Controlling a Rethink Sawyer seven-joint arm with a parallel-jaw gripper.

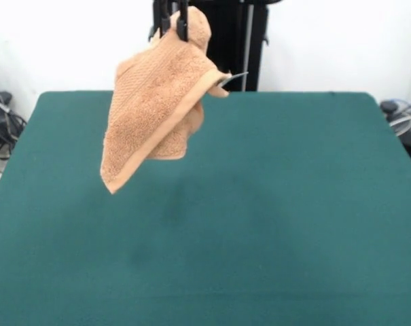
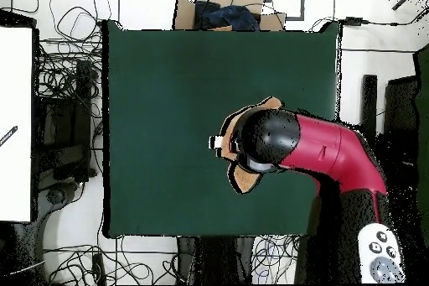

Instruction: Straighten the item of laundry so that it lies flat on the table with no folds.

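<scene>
The hand (image 1: 173, 22) was clamped on the towel (image 1: 157, 102) at its top. The towel hung folded straight below, its long axis sloping down to a corner, clear above the worktop (image 1: 273, 217).

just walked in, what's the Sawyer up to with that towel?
The gripper is shut on the orange-tan towel, which hangs crumpled in the air, clear of the green table. The towel droops in folds with one corner pointing down. In the overhead view the red arm reaches over the table and hides most of the towel. Nothing is laid flat yet.
</scene>
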